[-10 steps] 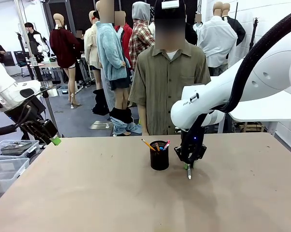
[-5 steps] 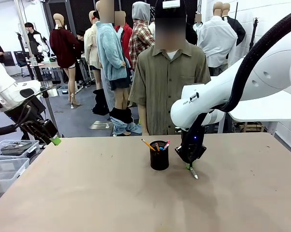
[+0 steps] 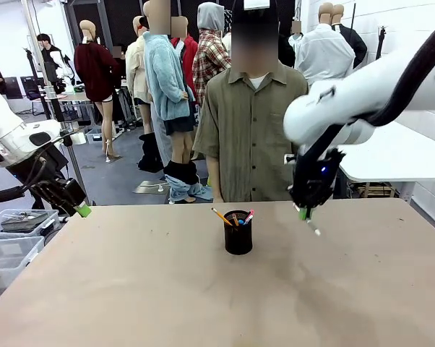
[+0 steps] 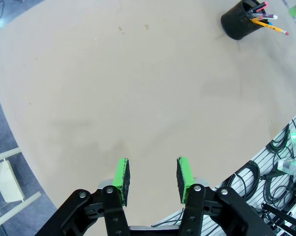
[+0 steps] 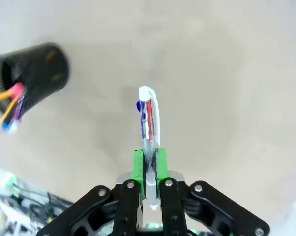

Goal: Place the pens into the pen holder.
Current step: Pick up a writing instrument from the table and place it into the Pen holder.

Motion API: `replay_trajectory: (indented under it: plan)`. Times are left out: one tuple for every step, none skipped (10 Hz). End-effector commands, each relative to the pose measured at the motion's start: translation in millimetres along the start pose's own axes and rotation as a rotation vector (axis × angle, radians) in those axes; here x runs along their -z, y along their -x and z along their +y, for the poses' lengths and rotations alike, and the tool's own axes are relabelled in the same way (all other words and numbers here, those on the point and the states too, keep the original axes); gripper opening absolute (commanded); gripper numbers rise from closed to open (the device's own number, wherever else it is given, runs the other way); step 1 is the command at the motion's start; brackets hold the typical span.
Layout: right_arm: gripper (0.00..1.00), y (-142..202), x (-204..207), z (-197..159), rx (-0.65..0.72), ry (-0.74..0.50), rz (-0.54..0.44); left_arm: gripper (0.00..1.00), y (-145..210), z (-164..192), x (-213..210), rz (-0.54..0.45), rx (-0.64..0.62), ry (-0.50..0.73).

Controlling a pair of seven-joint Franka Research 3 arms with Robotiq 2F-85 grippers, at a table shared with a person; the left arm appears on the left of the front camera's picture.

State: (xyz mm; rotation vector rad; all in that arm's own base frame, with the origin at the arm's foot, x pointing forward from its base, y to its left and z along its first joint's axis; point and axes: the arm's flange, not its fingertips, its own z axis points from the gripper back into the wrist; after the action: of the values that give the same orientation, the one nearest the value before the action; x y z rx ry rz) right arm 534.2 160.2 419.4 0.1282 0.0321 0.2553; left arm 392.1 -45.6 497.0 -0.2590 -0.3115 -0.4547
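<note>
Black metal mesh forms the small cylindrical pen holder (image 3: 238, 233), which stands upright near the middle of the tan tabletop (image 3: 131, 289) and already contains several writing sticks: a yellow pencil (image 3: 220, 216) leaning out to one side, a pink-capped pen (image 3: 248, 216) leaning the other way, and a blue-tipped one between them. By that showing most of the job looks done.

What is left, as far as can be judged, is the one clear-bodied pen with white clip and red and blue inner tubes (image 5: 149, 120). The right hand (image 3: 305, 212) has its green pads closed on the lower part of this pen and holds it in the air, above the tabletop and off to the side of the holder, not yet over its mouth. In the right wrist view the pen's long axis runs straight out along the fingers, clip end away from the hand. From the front, its free end slants downward and away from the holder.

The left hand (image 4: 152, 178) hangs over bare tabletop well apart from the holder, its pads spread and holding nothing.
</note>
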Motion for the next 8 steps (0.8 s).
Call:
replay_trajectory:
  plan:
    - [0.0, 22, -29, -9, -0.268, -0.163, -0.027, 0.52, -2, 0, 0, -0.004, -0.004, -0.016]
    - [0.0, 25, -46, -6, -0.404, -0.246, -0.106, 0.52, -2, 0, 0, -0.004, -0.004, -0.016]
    - [0.0, 32, -56, -2, -0.532, -0.324, -0.18, 0.52, -2, 0, 0, -0.004, -0.004, -0.016]
    - [0.0, 31, -62, 2, -0.682, -0.403, -0.253, 0.52, -2, 0, 0, -0.004, -0.004, -0.016]
    - [0.0, 28, -65, 6, -0.737, -0.456, -0.295, 0.52, -2, 0, 0, -0.004, -0.004, -0.016]
    - [0.0, 27, -67, 9, -0.796, -0.538, -0.297, 0.52, -2, 0, 0, -0.004, -0.004, -0.016]
    - [0.0, 22, -67, 12, -0.756, -0.545, -0.289, 0.52, -2, 0, 0, -0.004, -0.004, -0.016]
    - [0.0, 24, -79, 19, -0.728, -0.406, -0.343, 0.52, -2, 0, 0, -0.004, -0.004, -0.016]
